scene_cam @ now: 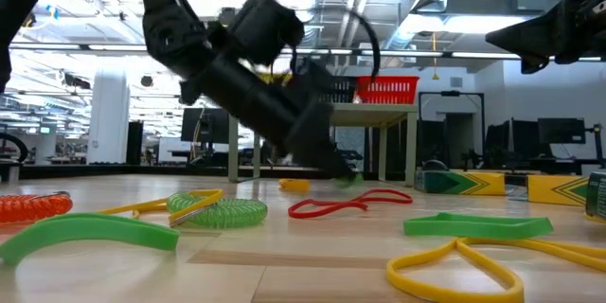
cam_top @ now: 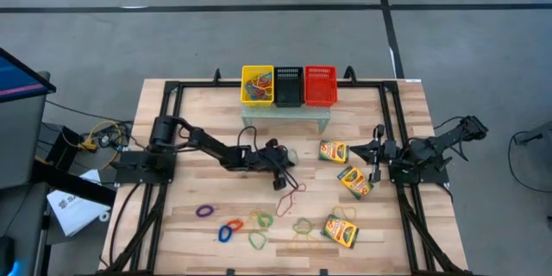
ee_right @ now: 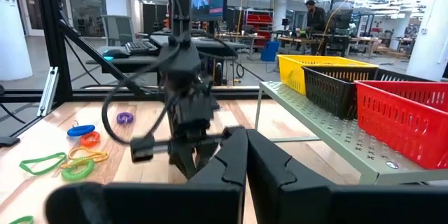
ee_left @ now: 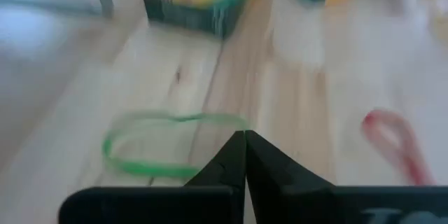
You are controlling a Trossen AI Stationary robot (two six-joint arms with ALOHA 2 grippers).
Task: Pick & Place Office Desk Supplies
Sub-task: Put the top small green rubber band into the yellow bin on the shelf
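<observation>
Wooden planks form the tabletop [cam_top: 198, 116], with a small metal shelf at twelve o'clock bearing a yellow basket [cam_top: 257, 85], a black basket [cam_top: 288, 86] and a red basket [cam_top: 320, 85]. By the look of it the yellow basket already holds several rubber bands, so sorting seems begun but far from done. Three crayon boxes [cam_top: 354, 181] lie toward three and four o'clock, and loose bands are strewn around six o'clock, among them a purple loop [cam_top: 204, 210], a blue loop [cam_top: 225, 234] and a red loop [cam_top: 290, 197].

At table centre the left gripper [cam_top: 285, 159] is low, its fingers pressed together; a green rubber band [ee_left: 164, 143] lies right at the tips, but whether it is actually pinched cannot be told. Near three o'clock the right gripper [cam_top: 376, 172] waits, clenched and empty.
</observation>
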